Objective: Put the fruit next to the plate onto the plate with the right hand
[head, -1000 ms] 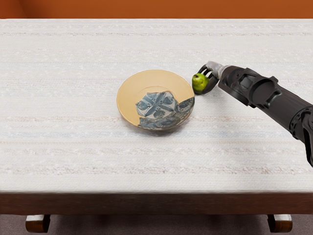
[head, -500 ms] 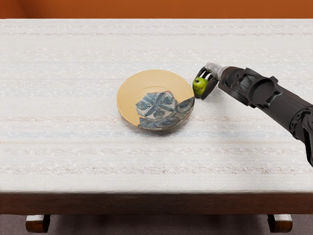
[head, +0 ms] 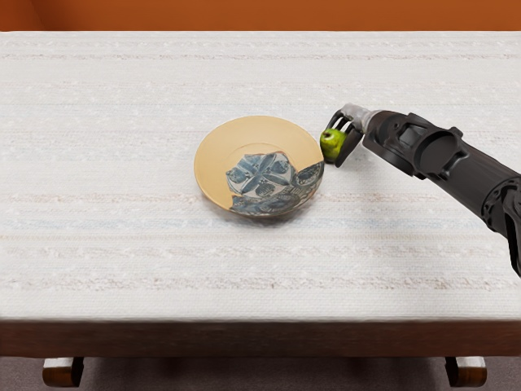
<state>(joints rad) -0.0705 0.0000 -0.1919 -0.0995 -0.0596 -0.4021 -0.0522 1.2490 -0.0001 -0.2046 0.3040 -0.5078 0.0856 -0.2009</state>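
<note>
A tan plate (head: 244, 134) with a blue pattern across its near half sits mid-counter (head: 122, 244). The small green fruit (head: 330, 142) is outside it, just beside the right rim. The right hand (head: 345, 130) is clasped around the fruit, dark fingers (head: 335, 122) curled over its top and far side. Whether the fruit touches the counter is unclear.

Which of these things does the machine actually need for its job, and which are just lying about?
Part of the job:
- green fruit, just off the plate's right rim
- right hand, gripping the fruit
- plate, with no fruit on it yet

Just there:
- table under everything
- orange wall behind
</note>
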